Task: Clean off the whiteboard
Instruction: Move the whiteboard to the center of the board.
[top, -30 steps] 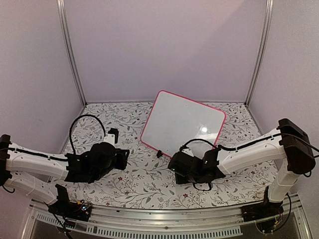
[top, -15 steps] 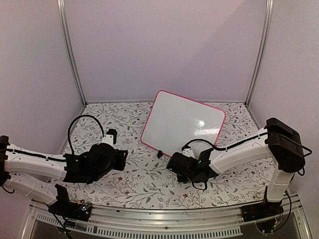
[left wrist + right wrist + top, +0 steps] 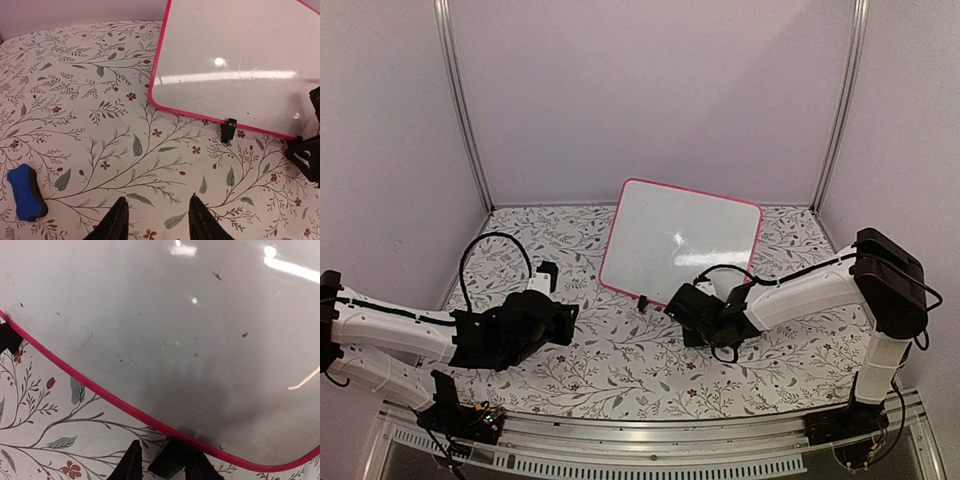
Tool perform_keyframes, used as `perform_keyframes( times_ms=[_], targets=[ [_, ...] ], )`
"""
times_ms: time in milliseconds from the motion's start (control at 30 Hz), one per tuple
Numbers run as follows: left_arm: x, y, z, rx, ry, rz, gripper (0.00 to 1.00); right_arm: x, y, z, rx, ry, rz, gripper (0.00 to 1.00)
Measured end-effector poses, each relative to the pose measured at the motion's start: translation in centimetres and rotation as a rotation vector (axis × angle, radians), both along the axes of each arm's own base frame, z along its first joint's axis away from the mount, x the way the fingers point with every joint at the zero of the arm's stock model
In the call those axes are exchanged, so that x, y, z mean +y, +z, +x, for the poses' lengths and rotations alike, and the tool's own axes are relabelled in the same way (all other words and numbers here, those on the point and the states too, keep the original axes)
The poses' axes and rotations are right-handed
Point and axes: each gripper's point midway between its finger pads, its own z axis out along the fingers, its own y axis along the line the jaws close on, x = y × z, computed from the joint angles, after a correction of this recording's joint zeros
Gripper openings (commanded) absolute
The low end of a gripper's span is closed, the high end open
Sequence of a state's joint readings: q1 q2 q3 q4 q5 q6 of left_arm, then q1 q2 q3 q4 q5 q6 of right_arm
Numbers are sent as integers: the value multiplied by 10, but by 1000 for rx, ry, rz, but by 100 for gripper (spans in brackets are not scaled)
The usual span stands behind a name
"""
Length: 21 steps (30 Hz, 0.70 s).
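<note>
Right wrist: whiteboard [image 3: 175, 340] lower edge sits between right tool [image 3: 164, 457] fingers.

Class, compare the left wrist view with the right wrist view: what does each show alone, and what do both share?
Only the left wrist view: the blue eraser on the floral cloth, apart from the whiteboard, and the left gripper, open and empty. Only the right wrist view: small dark specks on the board's surface, and the right gripper, its fingers either side of a black foot. Both: the whiteboard's pink frame and the floral cloth.
</note>
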State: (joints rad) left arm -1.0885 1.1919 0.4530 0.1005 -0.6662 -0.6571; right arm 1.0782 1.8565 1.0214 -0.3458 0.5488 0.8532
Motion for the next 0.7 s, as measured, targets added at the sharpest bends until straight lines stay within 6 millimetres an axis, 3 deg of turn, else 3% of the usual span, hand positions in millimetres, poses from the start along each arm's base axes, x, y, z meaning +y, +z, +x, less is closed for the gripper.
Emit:
perform_keyframes(
  times_ms=[700],
  targets=[
    [-3, -3, -4, 3, -13, -5, 40, -51, 5, 80, -47, 4, -94, 29]
  ],
)
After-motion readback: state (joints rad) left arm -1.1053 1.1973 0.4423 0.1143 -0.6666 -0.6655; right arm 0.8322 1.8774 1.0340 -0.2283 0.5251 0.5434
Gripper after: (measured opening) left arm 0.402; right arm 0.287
